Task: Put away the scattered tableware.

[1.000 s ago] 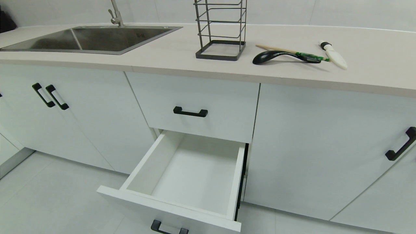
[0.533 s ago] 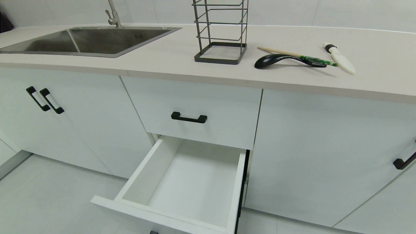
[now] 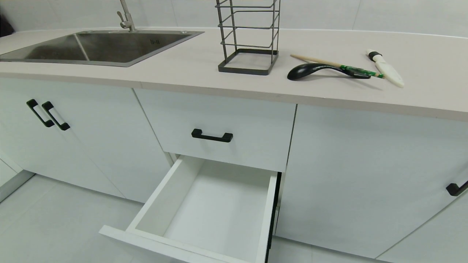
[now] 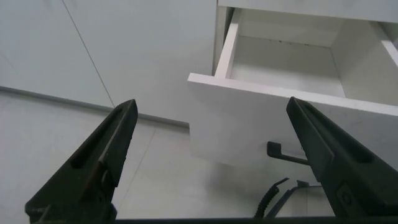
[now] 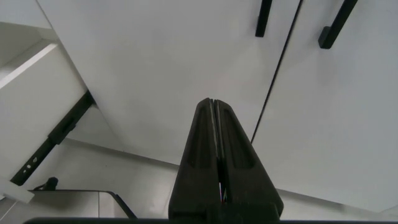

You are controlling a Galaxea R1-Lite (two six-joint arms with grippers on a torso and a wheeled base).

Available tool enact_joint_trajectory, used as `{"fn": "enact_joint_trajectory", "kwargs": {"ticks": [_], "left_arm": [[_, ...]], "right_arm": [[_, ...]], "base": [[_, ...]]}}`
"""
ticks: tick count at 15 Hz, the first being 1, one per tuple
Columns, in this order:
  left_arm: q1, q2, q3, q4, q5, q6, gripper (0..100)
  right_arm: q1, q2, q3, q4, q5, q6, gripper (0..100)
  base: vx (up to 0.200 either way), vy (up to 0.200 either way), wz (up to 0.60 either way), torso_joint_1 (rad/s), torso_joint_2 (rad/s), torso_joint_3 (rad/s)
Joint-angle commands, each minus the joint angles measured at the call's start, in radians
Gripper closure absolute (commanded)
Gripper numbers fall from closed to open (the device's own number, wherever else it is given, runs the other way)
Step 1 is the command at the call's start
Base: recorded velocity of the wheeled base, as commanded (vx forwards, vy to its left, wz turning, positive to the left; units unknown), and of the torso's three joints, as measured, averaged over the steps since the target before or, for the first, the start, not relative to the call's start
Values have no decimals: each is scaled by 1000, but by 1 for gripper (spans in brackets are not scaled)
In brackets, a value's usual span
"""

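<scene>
Tableware lies on the pale desk (image 3: 182, 69): black curved spoon (image 3: 309, 69), green-banded wooden chopstick (image 3: 331, 63), white black-collared utensil (image 3: 387, 69). Left end effector (image 4: 211, 106) gapes open by the pulled-out white drawer (image 3: 215, 212); right end effector (image 5: 213, 102) closed

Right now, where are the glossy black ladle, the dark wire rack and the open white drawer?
glossy black ladle (image 3: 298, 73), head view, its bowl.
dark wire rack (image 3: 243, 71), head view, front base bar.
open white drawer (image 3: 266, 212), head view, right side wall.
</scene>
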State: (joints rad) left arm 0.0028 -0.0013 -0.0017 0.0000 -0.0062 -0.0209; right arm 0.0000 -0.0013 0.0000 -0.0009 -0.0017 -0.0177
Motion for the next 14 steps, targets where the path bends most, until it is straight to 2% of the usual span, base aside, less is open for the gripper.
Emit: {"fn": "enact_joint_trajectory", "kwargs": {"ticks": [1,6,14], "left_arm": [[0,1,0,0,0,-1,0],[0,1,0,0,0,-1,0],[0,1,0,0,0,-1,0]], "right_arm": [[0,1,0,-1,0,-1,100],[0,1,0,-1,0,-1,100],[0,1,0,-1,6,-7,100]], "base": [[0,0,0,149,-198,-32],[0,0,0,236,-166,-132],[0,0,0,204,-568,-210]]}}
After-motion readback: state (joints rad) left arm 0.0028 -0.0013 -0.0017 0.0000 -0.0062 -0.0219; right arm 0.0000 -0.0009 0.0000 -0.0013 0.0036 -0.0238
